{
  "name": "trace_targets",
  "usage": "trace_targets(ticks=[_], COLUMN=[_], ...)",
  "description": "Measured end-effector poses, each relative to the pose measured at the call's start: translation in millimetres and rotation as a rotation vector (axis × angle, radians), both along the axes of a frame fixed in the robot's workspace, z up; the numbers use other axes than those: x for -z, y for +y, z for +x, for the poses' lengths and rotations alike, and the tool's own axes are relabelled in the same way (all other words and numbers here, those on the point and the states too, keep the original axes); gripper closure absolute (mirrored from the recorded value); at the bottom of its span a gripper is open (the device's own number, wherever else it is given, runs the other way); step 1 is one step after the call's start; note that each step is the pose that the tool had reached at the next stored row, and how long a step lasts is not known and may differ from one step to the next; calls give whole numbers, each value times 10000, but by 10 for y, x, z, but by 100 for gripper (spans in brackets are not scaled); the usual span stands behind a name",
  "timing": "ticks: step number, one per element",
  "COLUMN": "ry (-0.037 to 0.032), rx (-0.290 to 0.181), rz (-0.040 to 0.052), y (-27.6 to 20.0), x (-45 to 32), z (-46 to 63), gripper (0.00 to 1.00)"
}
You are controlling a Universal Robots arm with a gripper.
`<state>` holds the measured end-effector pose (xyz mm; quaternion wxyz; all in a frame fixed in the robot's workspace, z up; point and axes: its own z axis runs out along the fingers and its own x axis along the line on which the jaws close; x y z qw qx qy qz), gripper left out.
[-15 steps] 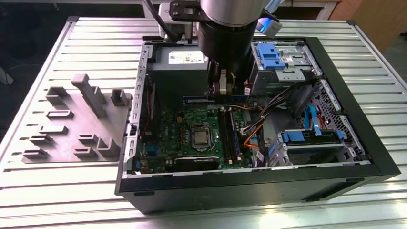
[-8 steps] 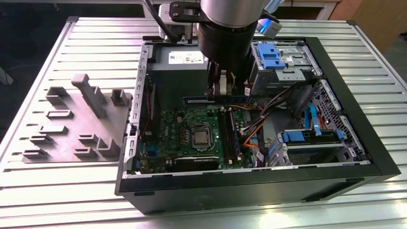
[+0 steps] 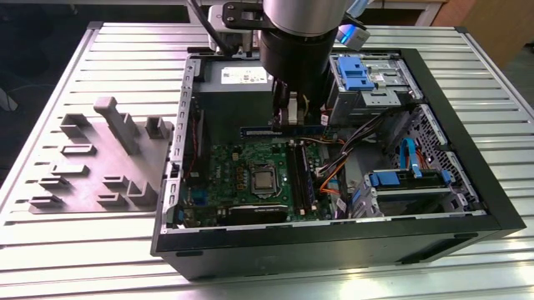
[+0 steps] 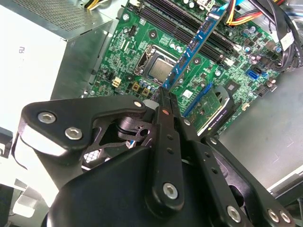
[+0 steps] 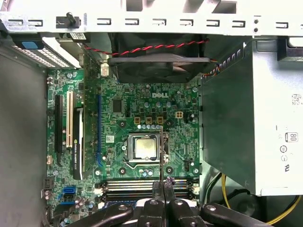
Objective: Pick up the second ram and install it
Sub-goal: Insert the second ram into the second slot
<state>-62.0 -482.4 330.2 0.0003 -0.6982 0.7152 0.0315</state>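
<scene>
the pick-up half of the job looked finished: the gripper [image 3: 286, 126] was closed tight on the second ram [image 3: 259, 132], pinching the strip near its middle. the install half was not done. in the exterior view the ram hung level in the air inside the open computer case [image 3: 334, 247], above the far part of the motherboard [image 3: 250, 164], apparently clear of the board. the long black sockets [image 3: 302, 178] lay near, below it, and the strip appeared to lie crosswise to them rather than along them. the second wrist view gave the same impression, the ram [image 4: 196, 43] running out past the fingertips across the line of the slots. whether any socket already carried a module could not be told. the arm [image 3: 296, 44] stood nearly upright over the case, wrist pointed down, the gripper reaching in beside the grey power-supply box [image 3: 212, 84]. in the first wrist view the gripper [image 5: 163, 185] sat over the sockets, near the processor seat [image 5: 146, 147]. the grey holder blocks [image 3: 100, 156] stood well apart on the table [image 3: 84, 250], at the exterior view's left.
</scene>
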Motion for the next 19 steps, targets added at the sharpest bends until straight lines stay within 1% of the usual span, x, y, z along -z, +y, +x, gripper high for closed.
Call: trace_targets(ticks=[3,5,19], ry=[-1,0,0], rx=[179,432,2977], rz=[1,-1,-1], y=[0,0,0], x=[2,3,24], z=[1,0,0], gripper=[89,89,89])
